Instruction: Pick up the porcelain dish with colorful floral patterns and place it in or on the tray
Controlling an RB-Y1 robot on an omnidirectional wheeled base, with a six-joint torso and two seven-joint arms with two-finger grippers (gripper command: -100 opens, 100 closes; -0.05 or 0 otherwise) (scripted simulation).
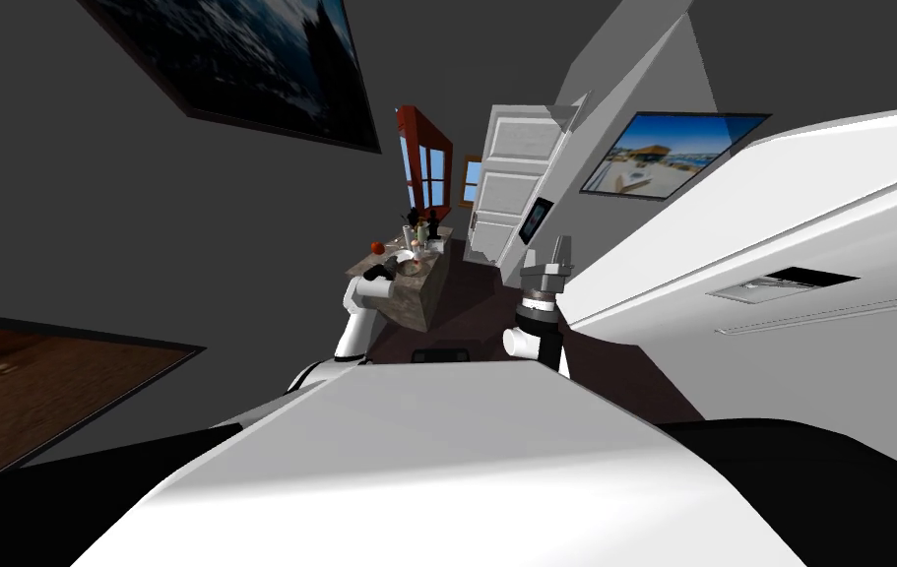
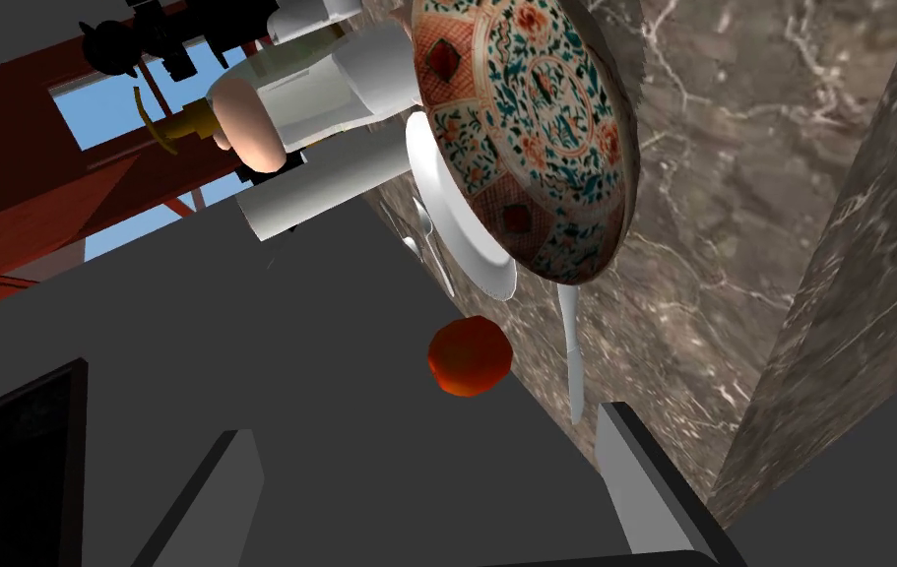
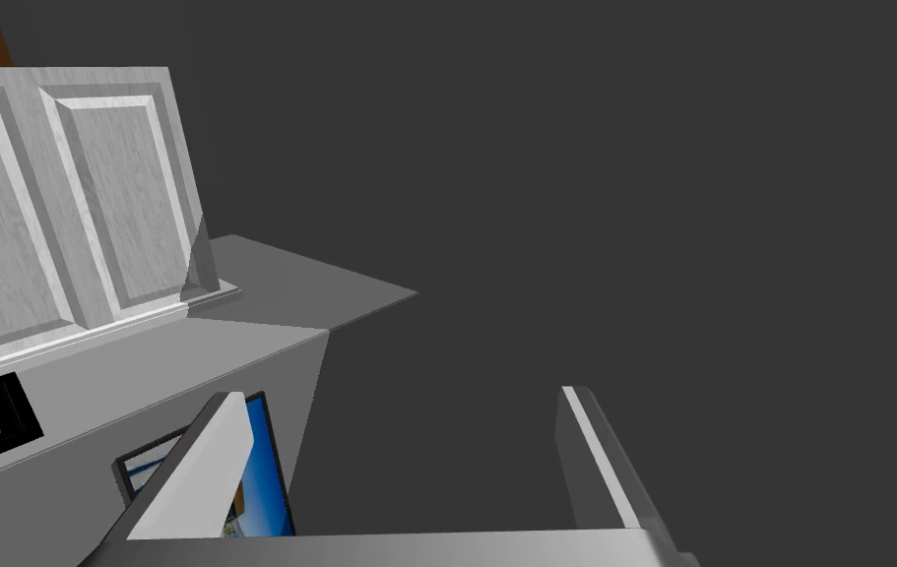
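The left gripper [image 2: 431,492] is held released, its two fingers [image 2: 645,482] spread wide and closed on nothing. It is pointed along a marble-patterned counter [image 2: 761,197], and in the head view the left arm is seen stretched to that counter's near edge.

The floral dish [image 2: 525,128] is found on the counter, well beyond the fingertips and untouched by them. It is painted in red, green and orange on a pale ground, with red diamond panels set round its rim. A plain white plate [image 2: 461,221] just beside it is partly covered by its rim.

A white knife [image 2: 571,359] is laid on the counter between the dish and the gripper, with its end close to one finger. A round red-orange fruit [image 2: 469,356], perhaps a tomato, is set near the counter's edge, beside the knife and nearer the gripper than the dish is. Two white cylinders [image 2: 328,182] are placed past the plate, on the side away from the gripper.

The right gripper [image 1: 558,248] is held raised, well apart from the counter and to its right. In its own wrist view its fingers [image 3: 599,463] are shown parted and unloaded.
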